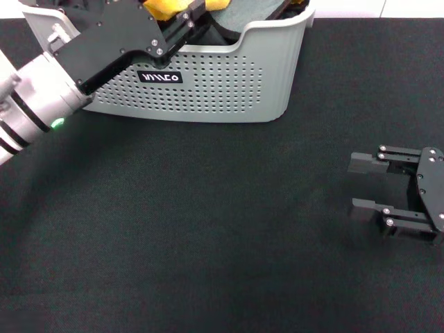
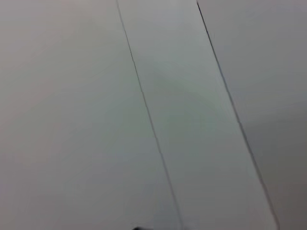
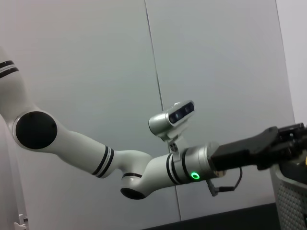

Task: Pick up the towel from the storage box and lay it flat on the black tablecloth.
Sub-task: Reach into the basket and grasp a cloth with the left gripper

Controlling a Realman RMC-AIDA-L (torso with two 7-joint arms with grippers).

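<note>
Left gripper reaches over storage box, fingers' state unclear; right gripper fingers apart.

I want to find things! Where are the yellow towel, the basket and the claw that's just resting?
towel (image 1: 161,8): head view, yellow fold showing inside the basket.
storage box (image 1: 229,90): head view, perforated front wall.
right claw (image 1: 365,186): head view, between its open fingertips.

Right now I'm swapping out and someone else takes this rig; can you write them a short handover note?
Left hand: reaching over the rim of the storage box, near the towel; grip unclear.
Right hand: open, idle low over the black tablecloth, to the right.
Towel: in the box, bunched beside dark and grey fabric.
Done: approach to the towel.
Left: lift it out, carry it to the cloth, spread it flat.
</note>
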